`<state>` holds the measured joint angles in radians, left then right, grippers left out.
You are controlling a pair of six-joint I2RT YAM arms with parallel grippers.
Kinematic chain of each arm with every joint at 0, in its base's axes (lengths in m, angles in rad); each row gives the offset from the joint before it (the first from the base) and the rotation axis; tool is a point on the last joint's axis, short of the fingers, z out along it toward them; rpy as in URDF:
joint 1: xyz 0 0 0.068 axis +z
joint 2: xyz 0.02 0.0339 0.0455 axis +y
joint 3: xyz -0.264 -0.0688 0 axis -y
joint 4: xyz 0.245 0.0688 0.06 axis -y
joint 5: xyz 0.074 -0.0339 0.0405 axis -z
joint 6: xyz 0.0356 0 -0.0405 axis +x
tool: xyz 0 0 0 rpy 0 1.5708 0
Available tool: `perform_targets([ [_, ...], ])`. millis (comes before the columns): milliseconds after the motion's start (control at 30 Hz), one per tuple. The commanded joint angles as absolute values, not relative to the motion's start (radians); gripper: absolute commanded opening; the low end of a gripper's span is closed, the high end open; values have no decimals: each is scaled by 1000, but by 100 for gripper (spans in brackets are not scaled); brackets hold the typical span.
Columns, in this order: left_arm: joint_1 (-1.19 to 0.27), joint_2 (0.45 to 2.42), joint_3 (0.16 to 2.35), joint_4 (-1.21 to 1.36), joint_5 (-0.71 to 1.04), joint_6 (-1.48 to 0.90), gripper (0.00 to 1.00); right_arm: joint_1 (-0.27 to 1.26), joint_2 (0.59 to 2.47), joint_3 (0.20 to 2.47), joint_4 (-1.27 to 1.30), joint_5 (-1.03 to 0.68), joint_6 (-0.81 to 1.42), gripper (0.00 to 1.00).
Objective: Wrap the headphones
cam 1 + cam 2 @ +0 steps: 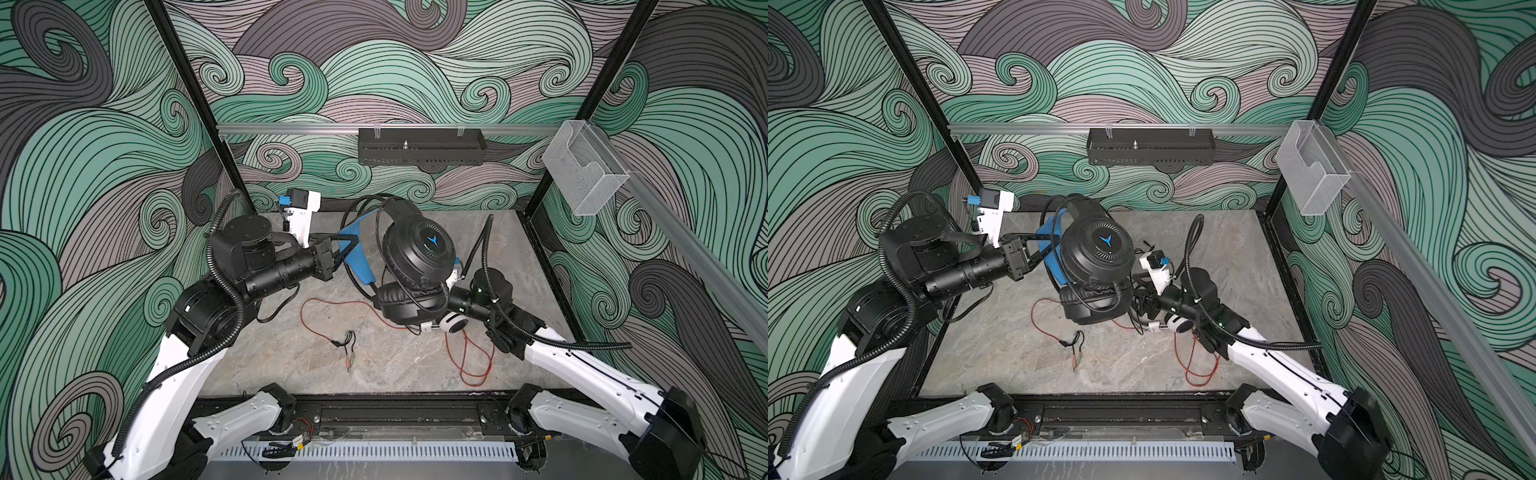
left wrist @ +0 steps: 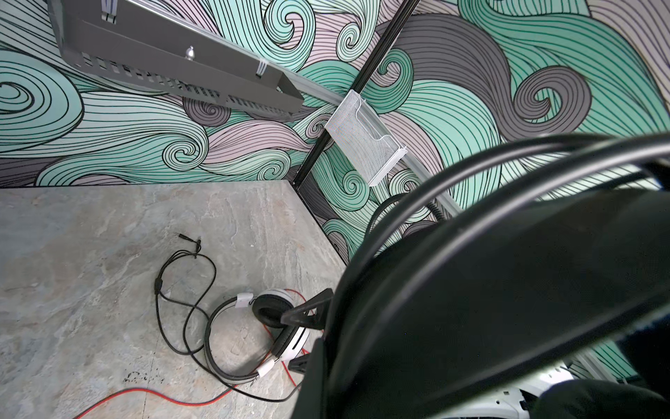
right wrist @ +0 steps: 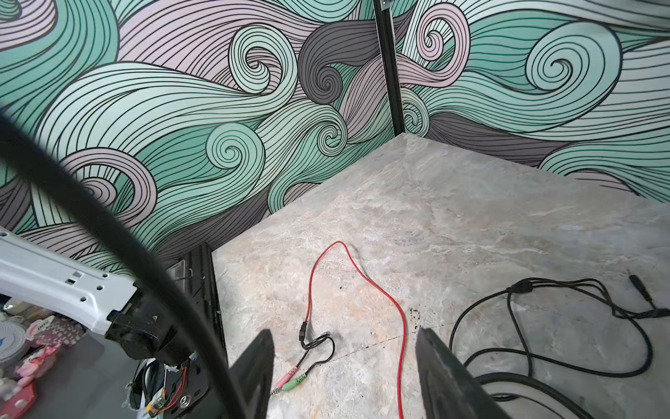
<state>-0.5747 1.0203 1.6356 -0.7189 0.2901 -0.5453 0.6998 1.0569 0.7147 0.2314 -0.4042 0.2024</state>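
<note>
Raised black headset (image 1: 417, 253) hangs from left jaws pinching its blue-lined headband (image 1: 358, 266); right jaws spread, empty, at its 4 o'clock near white headset (image 1: 452, 321) on bench (image 1: 270, 353).

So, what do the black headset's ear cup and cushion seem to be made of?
The ear cup looks like hard moulded plastic, matte black, with crisp ribs around its blue logo. The cushion is probably padded faux leather: soft wrinkles and a faint sheen.

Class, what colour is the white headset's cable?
Red. The cable shows best in the right wrist view.
</note>
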Motion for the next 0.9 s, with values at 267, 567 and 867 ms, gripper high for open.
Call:
perform_targets([
  [267, -580, 1006, 1680, -587, 179, -652, 0, 696, 1122, 620, 421, -451, 314, 47],
  [567, -580, 1031, 1674, -534, 132, -707, 0, 695, 1173, 612, 420, -473, 316, 17],
  [867, -572, 1083, 1698, -492, -106, -788, 0, 779, 1095, 706, 68, -265, 145, 0],
])
